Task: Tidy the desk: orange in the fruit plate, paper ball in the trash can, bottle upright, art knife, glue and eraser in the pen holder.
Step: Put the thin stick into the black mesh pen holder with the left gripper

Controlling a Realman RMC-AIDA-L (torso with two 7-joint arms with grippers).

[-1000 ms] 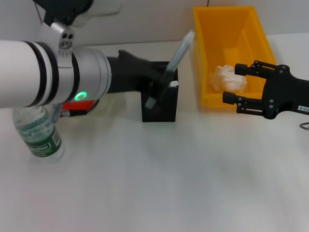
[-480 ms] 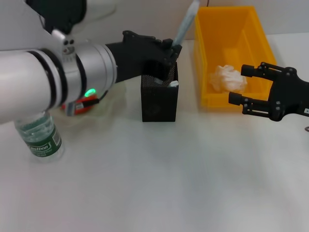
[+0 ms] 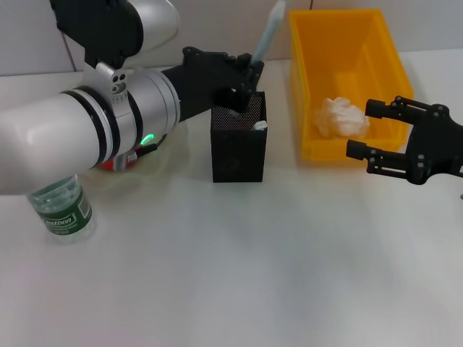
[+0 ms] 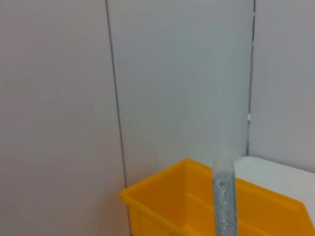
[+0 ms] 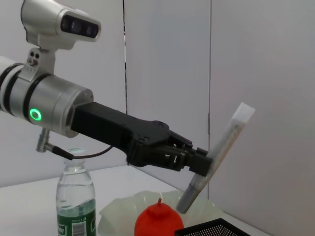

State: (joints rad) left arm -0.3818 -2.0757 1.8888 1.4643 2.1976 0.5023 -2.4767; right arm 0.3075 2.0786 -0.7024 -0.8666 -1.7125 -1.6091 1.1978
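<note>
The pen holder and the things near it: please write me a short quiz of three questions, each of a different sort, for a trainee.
1. True or false: the left gripper holds a grey stick above the pen holder.
2. Where is the paper ball? A) on the table B) in the yellow bin C) in the pen holder
3. Fill the gap: the water bottle stands ____ on the table.

Key
1. True; the stick is tilted, with its lower end over the holder.
2. B; the right gripper, open, hovers beside the bin.
3. Upright.
</note>
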